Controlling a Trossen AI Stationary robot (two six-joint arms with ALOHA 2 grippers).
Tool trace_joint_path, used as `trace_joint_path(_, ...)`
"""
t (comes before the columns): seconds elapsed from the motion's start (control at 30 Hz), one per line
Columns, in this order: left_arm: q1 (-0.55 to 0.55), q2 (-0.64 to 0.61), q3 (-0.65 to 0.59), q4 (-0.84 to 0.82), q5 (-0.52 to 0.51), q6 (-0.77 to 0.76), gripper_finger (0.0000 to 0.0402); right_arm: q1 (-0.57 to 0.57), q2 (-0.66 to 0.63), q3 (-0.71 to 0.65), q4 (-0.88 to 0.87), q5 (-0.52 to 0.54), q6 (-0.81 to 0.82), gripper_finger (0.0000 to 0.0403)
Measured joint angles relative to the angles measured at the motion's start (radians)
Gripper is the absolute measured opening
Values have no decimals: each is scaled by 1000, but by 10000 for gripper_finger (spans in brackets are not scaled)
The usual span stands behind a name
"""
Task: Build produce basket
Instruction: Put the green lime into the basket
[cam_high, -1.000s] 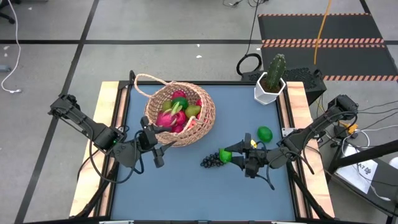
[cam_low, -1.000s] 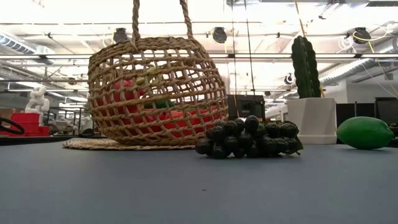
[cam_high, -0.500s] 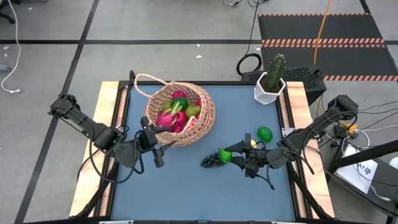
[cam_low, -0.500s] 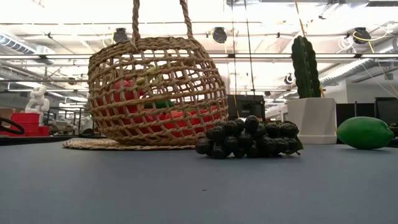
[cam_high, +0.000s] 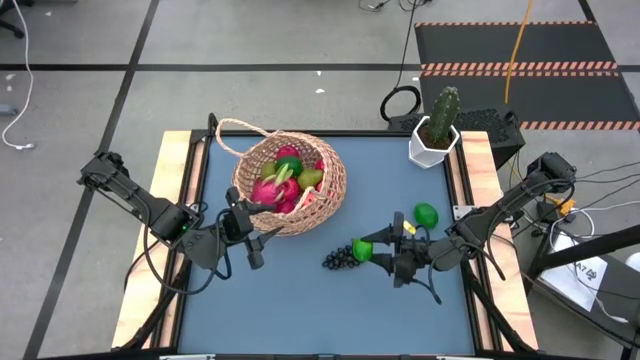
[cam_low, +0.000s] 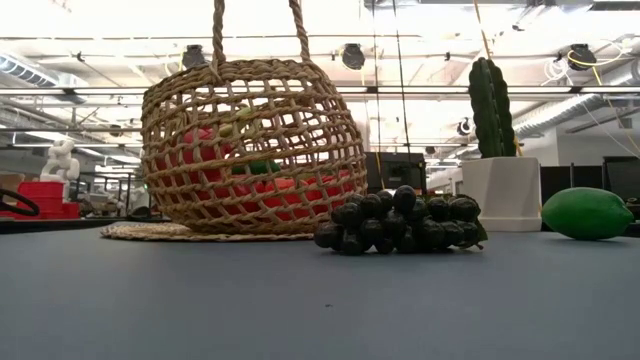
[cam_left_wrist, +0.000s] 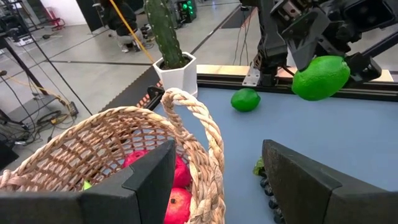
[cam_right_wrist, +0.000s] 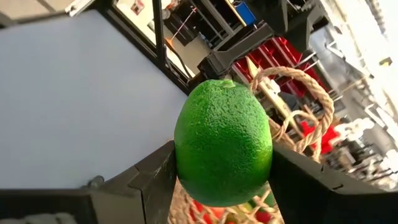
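Observation:
The tan wicker basket (cam_high: 335, 185) stands at the table's far left with its loop handle (cam_high: 232, 138) toward the far left. It holds pink dragon fruit, red fruits and green ones (cam_high: 285, 178). My left gripper (cam_high: 260, 230) is open above the basket's near-left rim (cam_left_wrist: 202, 134). My right gripper (cam_high: 370, 248) is shut on a green lime (cam_high: 362, 248) above the table, right of the basket. The dark grape bunch (cam_high: 340, 260) lies on the table to the left of that lime. A second lime (cam_high: 426, 213) rests on the table near the right edge. My left gripper hovers above the basket's braided rim (cam_left_wrist: 211, 155), with neither finger down inside it. My right gripper pinches the lime (cam_right_wrist: 224, 143) by its two sides between the fingers (cam_right_wrist: 155, 180). The fingers come level from the table's right. The lime is lifted clear of the table.
A green cactus in a white pot (cam_high: 433, 140) stands at the far right corner. A flat woven disc (cam_low: 170, 232) lies by the basket's foot. Wooden rails (cam_high: 175, 200) border the blue table on its left and right. The near half of the table is bare.

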Motion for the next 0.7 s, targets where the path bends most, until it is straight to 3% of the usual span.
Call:
trace_joint_path(0.23,0,0,0,-1,0,0,239,0,0,0,0,0,182,222)
trace_joint_path(0.7,0,0,0,-3,0,0,239,0,0,0,0,0,743,222)
